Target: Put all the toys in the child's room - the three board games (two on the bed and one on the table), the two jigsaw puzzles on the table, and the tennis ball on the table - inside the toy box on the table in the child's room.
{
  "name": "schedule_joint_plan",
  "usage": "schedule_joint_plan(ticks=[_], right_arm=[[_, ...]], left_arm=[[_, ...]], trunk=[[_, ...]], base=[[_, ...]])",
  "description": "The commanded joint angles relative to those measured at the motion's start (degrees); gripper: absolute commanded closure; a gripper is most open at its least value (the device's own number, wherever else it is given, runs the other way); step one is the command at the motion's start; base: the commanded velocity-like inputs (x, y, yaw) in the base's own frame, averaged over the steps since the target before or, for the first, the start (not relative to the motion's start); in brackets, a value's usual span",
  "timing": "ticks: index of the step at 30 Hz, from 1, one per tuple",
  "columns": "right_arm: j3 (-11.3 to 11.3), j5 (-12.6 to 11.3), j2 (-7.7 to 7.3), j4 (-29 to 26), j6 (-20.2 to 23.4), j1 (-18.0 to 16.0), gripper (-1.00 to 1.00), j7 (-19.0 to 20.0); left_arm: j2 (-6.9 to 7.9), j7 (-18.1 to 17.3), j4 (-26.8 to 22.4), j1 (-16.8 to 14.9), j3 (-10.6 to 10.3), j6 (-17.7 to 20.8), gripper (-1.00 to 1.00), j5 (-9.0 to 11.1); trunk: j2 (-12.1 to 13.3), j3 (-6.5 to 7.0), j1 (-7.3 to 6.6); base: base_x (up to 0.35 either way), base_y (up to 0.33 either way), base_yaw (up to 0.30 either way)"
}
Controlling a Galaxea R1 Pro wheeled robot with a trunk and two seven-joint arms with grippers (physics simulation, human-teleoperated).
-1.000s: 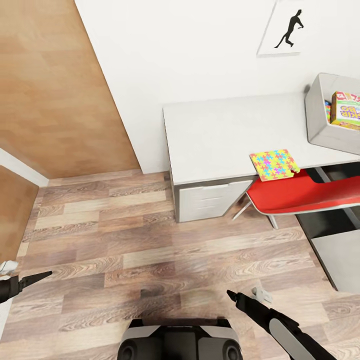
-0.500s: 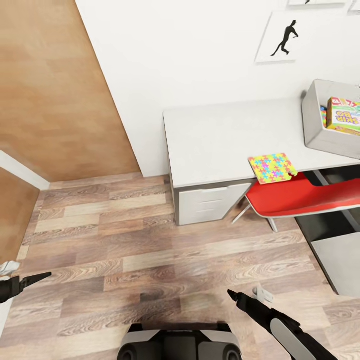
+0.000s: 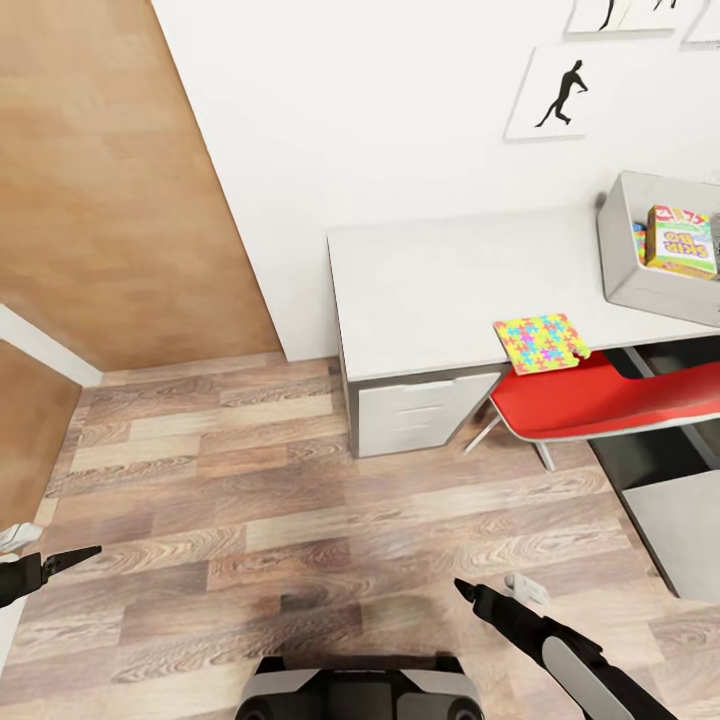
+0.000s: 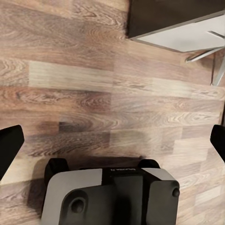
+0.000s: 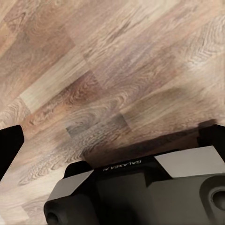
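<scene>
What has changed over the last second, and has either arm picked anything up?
Only the view has shifted: more of the wall pictures shows now, so the head camera moved. The jigsaw puzzle lies as before at the table's front edge, and the SKIP-BO game still sits in the toy box. Left gripper and right gripper stay low, holding nothing.

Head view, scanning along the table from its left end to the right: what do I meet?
Bare table top → jigsaw puzzle at the front edge → toy box with the SKIP-BO board game inside.
</scene>
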Motion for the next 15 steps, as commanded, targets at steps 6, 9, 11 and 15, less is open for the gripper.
schedule_joint_plan(ticks=[6,9,11,15], right_arm=[[0.16,-0.45,-0.08,0.00,0.14,-0.06,-1.00,1.05],[0.15,-0.42,-0.11,0.26,0.16,-0.06,-1.00,1.31],[0.15,-0.45,-0.18,0.55,0.17,-0.06,-1.00,1.41],[0.15,-0.53,-1.18,0.99,0.18,-0.07,-1.00,1.82]], left_arm=[[0.00,0.51,-0.03,-0.04,0.06,0.56,-1.00,-0.05],[0.00,1.41,-0.03,-0.04,0.07,0.55,-1.00,-0.05],[0.00,2.24,-0.03,-0.04,0.07,0.55,-1.00,-0.05],[0.00,3.99,-0.04,-0.04,0.08,0.60,-1.00,-0.05]], trunk=[[-0.08,0.50,0.03],[-0.08,0.78,0.03],[-0.08,0.96,0.03],[-0.08,1.33,0.03]], base=[[0.000,0.000,0.000],[0.000,0.000,0.000],[0.000,0.000,0.000],[0.000,0.000,0.000]])
